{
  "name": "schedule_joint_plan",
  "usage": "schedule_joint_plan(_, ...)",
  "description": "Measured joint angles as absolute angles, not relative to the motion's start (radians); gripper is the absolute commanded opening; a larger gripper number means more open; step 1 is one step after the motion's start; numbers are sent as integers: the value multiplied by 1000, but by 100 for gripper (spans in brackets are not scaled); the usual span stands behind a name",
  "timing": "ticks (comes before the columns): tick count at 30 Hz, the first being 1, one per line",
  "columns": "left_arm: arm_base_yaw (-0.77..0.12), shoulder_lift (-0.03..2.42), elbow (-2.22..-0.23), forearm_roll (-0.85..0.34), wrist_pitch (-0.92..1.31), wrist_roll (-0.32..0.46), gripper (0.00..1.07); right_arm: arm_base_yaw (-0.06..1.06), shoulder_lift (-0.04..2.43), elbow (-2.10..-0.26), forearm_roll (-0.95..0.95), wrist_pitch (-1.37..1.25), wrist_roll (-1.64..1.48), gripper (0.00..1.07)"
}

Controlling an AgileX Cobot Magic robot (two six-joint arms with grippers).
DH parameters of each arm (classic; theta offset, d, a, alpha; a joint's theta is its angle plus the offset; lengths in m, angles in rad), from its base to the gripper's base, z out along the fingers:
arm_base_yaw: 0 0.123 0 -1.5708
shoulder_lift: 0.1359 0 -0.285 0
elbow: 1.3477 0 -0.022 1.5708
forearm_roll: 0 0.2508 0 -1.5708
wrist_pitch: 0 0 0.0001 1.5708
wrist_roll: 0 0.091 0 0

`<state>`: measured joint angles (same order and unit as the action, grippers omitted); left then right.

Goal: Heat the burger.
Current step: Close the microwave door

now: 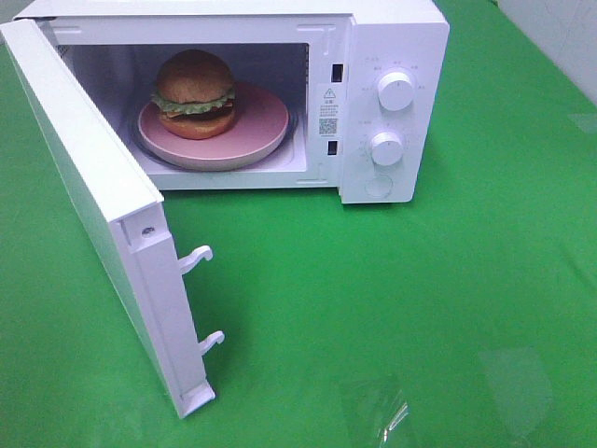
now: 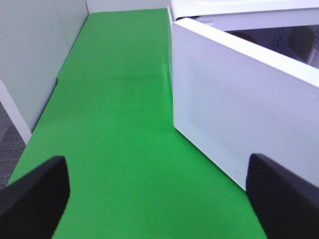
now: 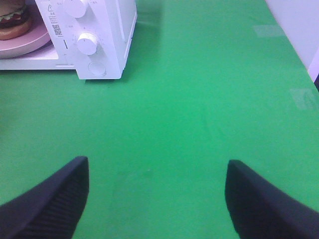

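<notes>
Burger (image 1: 194, 93) sits on the pink plate (image 1: 259, 140) inside the microwave (image 1: 401, 42) (door (image 1: 93, 205) swung wide), well apart from either hand. The left hand (image 2: 159, 199) is left of the door; the right hand (image 3: 157, 199) hangs over the green table (image 1: 420, 308). Both spread apart, empty.

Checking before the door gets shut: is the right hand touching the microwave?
Apart. The right wrist view shows bare green cloth between the open right hand and the microwave.
</notes>
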<state>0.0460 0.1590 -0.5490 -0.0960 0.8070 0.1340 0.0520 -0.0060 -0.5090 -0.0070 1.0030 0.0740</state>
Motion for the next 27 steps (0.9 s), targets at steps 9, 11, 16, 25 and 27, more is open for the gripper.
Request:
schedule_joint_plan(9,46,306,-549,-104,724,131,1,52,-6,-509,-7,1003,74,74)
schedule_joint_plan(11,46,331,-549,-103,717,132,0,52,-6,-509,-7,1003,74,74)
schedule_joint_plan(16,46,370,-549,-67,675,149,0,52,-6,-509,-7,1003,74,74)
schedule_joint_plan(25,46,456,-454,-38,401,172,0,52,-6,-509,-7,1003,74,74)
schedule_joint_plan(27,46,484,-403,-39,312,172,0,52,-6,-509,-7,1003,74,74)
